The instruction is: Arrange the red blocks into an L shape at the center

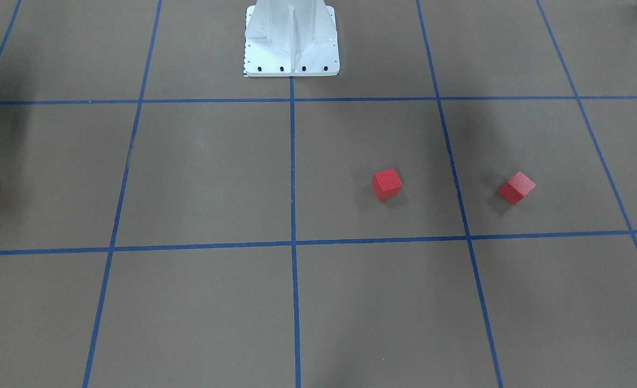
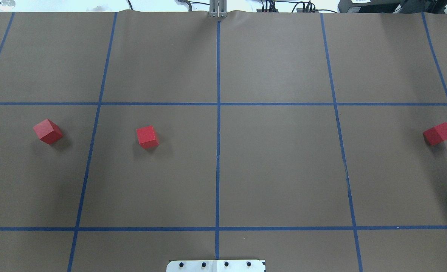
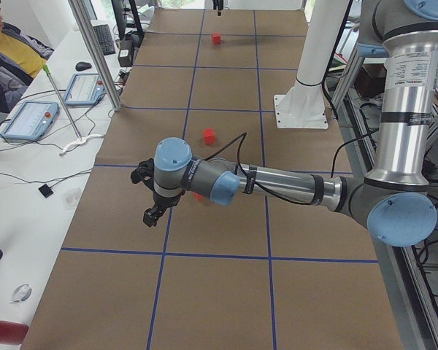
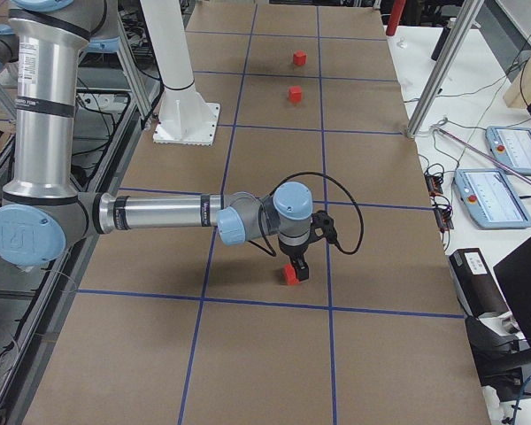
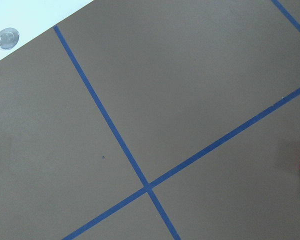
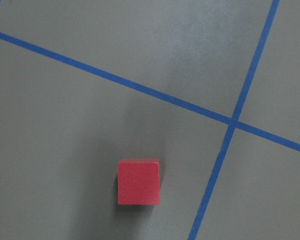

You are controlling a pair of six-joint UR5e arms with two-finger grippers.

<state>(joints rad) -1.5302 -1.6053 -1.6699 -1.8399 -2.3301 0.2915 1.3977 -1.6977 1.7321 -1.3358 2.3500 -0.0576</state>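
Observation:
Three red blocks lie apart on the brown table. In the overhead view one is at far left (image 2: pixel 48 131), one left of the middle (image 2: pixel 147 136) and one at far right (image 2: pixel 438 133). The center (image 2: pixel 218 166), around the middle blue line, holds no block. My right gripper (image 4: pixel 294 264) hangs just over the far-right block (image 4: pixel 290 275), which the right wrist view shows below it (image 6: pixel 138 181). My left gripper (image 3: pixel 152 216) hovers by the far-left block (image 3: pixel 198 195), partly hidden by the arm. Both grippers are open.
The white robot base (image 2: pixel 216 265) stands at the near table edge on the middle line. Aluminium posts (image 4: pixel 442 71) and tablets (image 4: pixel 496 195) stand along the far table side. A seated operator (image 3: pixel 7 51) is beyond that side.

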